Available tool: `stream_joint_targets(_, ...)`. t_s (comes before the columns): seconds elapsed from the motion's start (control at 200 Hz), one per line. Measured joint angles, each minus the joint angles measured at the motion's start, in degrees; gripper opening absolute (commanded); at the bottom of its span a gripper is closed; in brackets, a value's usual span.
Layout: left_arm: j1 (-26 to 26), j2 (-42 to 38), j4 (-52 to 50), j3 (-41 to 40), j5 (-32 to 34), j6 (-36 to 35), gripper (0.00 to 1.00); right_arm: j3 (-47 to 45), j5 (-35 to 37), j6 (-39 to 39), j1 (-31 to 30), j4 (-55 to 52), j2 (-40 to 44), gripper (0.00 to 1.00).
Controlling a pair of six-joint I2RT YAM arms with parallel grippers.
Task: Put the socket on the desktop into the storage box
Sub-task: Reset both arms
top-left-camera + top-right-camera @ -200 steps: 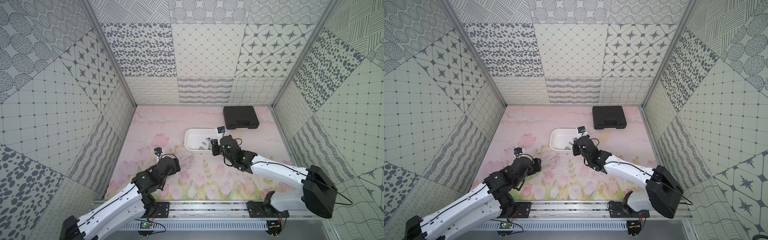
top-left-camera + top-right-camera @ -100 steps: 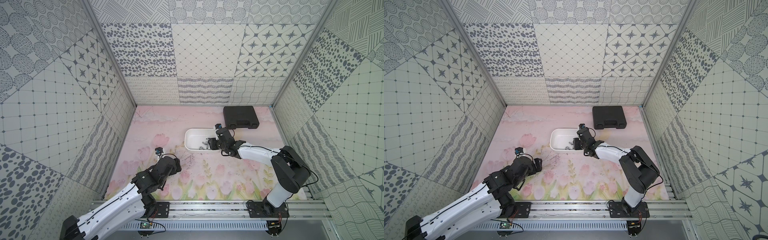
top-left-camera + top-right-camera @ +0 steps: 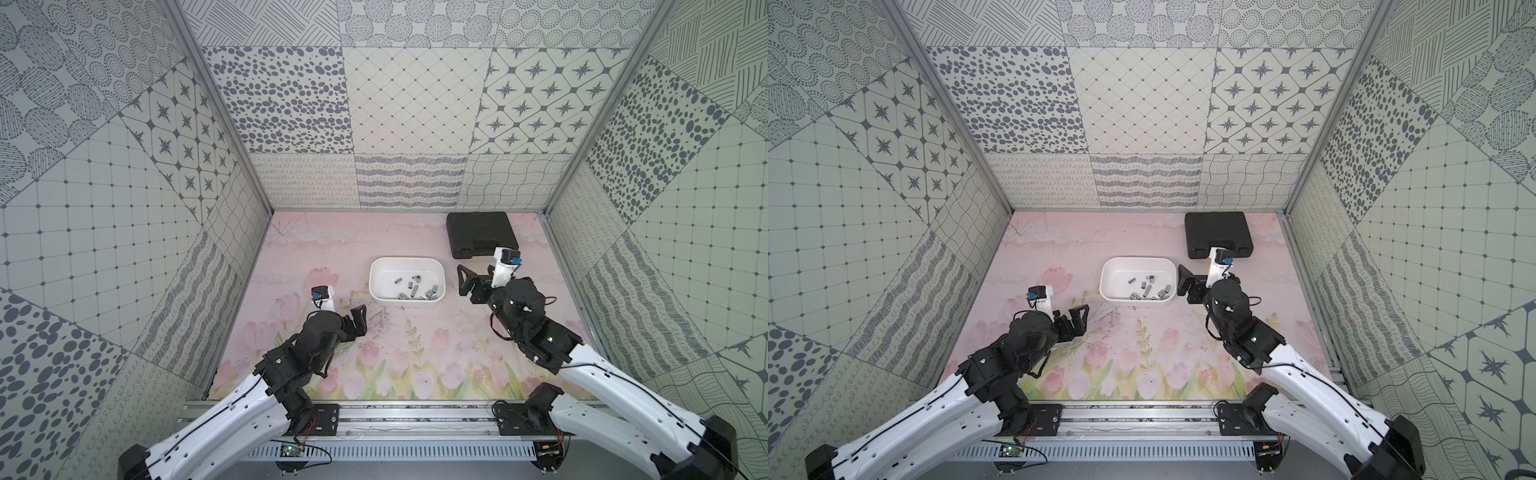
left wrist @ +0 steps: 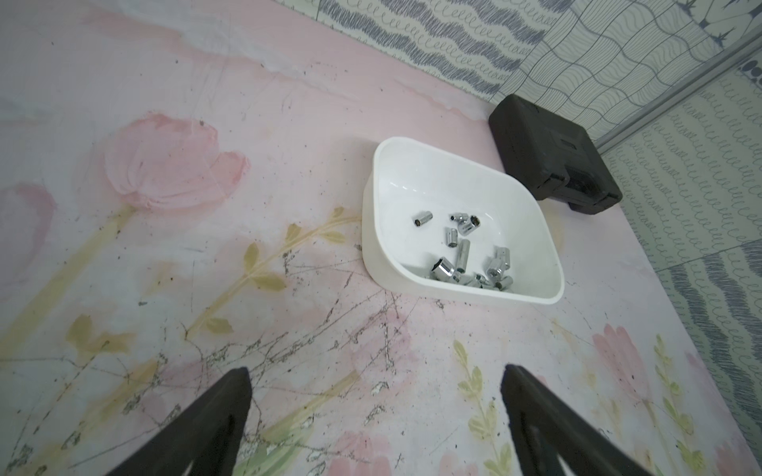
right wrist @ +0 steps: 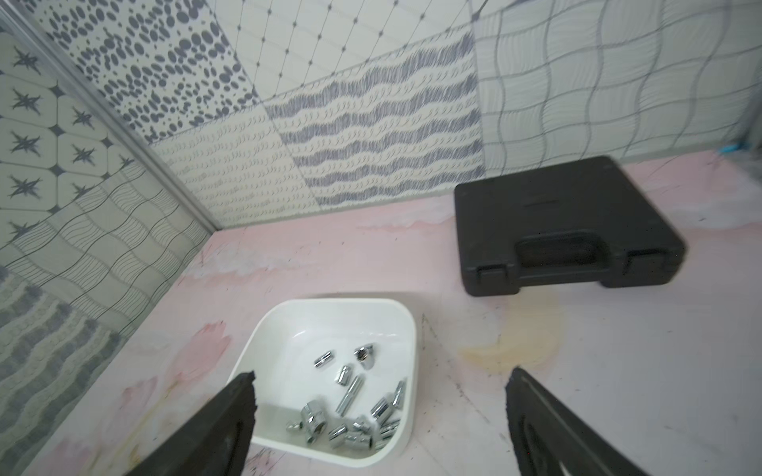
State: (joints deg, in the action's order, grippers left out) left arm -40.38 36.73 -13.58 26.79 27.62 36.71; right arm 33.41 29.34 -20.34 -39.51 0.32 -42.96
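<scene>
Pink floral desktop (image 3: 316,257) fills the floor of the patterned enclosure; 2 white-and-black arms reach in from the near rail; black case (image 3: 480,232) lies closed and flat at the far right by the back wall, handle side facing the robot; white storage box (image 3: 384,270) sits mid-desktop, nearer than the case and apart from it, upright; left gripper (image 3: 357,320) hangs low over the desktop to the near left of the box, well apart from it, fingers (image 4: 222,412) spread wide with only scuffed mat between them; right gripper (image 3: 465,282) sits just beside the box's right end, fingers (image 5: 218,416) spread wide too, nothing pinched; sockets (image 3: 415,291), small chrome cylinders, lie loose inside the box, most bunched along its near wall toward the right corner, a few scattered nearer the middle (image 4: 422,217); exact count unclear.
</scene>
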Motion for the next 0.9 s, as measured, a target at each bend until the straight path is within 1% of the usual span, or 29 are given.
stream_joint_targets(0.08, 0.55, 3.32, 5.11, 0.11, 4.35, -3.91, 0.99, -5.97, 7.45, 6.73, 0.63, 6.51, 5.53, 0.97)
stream_joint_targets(0.125, 1.46, 5.66, 7.39, 0.83, 6.71, -6.08, 1.0, -10.01, 9.53, 10.8, 1.77, 12.02, 6.78, 0.97)
stream_joint_targets(0.195, 3.8, 9.49, 9.97, 2.43, 9.62, -8.76, 1.0, -16.02, 9.29, 16.02, 5.6, 19.3, 5.53, 0.96)
stream_joint_targets(0.26, 6.71, 13.7, 13.88, 3.04, 11.8, -11.69, 1.0, -18.82, 7.87, 18.6, 10.84, 21.7, 1.2, 0.96)
stream_joint_targets(0.34, 10.21, 19.12, 19.39, 1.81, 13.35, -15.34, 1.0, -18.53, 5.66, 20.17, 16.55, 22.77, -6.71, 0.97)
stream_joint_targets(0.38, 11.96, 21.9, 21.92, 0.81, 13.79, -17.16, 0.99, -18.01, 4.94, 20.9, 18.38, 23.74, -10.84, 0.97)
stream_joint_targets(0.515, 17.64, 30.8, 28.11, -1.01, 14.45, -22.6, 1.0, -16.28, 1.62, 23.04, 21.35, 29.73, -22.75, 0.97)
stream_joint_targets(0.61, 20.92, 35.43, 31.76, -1.49, 14.45, -25.31, 1.0, -14.43, 0.33, 23.91, 22.67, 32.0, -29.27, 0.96)
stream_joint_targets(0.68, 22.97, 37.55, 34.07, -2.4, 14.25, -26.75, 1.0, -13.57, -0.37, 24.24, 23.54, 33.33, -32.11, 0.97)
stream_joint_targets(0.8, 25.81, 38.6, 38.12, -4.39, 12.57, -28.41, 0.99, -13.57, -2.03, 24.22, 25.64, 36.06, -33.94, 0.97)
stream_joint_targets(0.9, 28.87, 38.56, 43.15, -7.15, 8.92, -28.81, 0.99, -13.6, -4.33, 23.78, 27.69, 39.08, -34.77, 0.97)
